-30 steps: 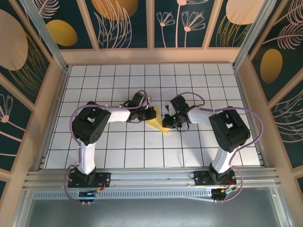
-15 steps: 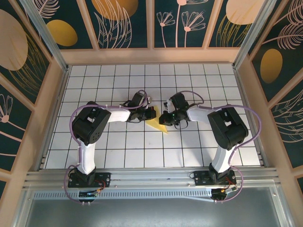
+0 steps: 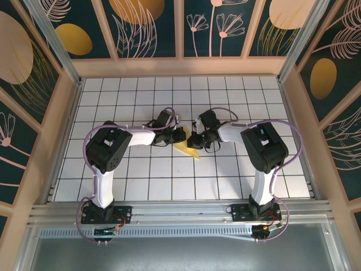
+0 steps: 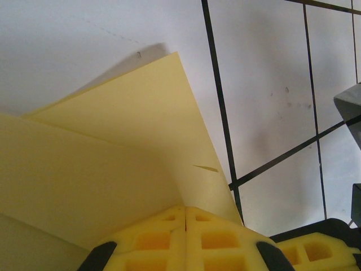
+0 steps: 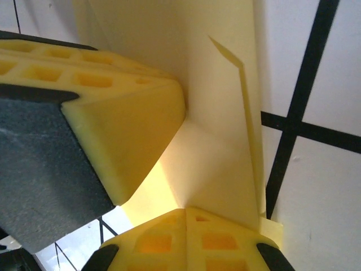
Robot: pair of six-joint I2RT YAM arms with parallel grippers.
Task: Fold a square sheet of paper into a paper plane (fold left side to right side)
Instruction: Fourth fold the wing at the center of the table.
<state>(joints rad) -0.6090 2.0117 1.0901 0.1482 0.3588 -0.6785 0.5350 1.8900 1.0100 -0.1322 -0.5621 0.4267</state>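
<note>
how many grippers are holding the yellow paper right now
1. The left gripper pinches the paper from the left, and the right gripper presses on it from the right. They are close together near mid-table.

Left pincer (image 3: 179, 134) and right pincer (image 3: 195, 139) nearly touching — both at the folded pale-yellow paper (image 3: 185, 149), white grid table (image 3: 141, 180)

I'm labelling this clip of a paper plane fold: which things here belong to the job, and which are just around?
Job: folded yellow paper; left gripper and right gripper, the left's jaws shut on the paper, the right's pressing on it.
Just around: white tiled table; patterned wall panels.
</note>
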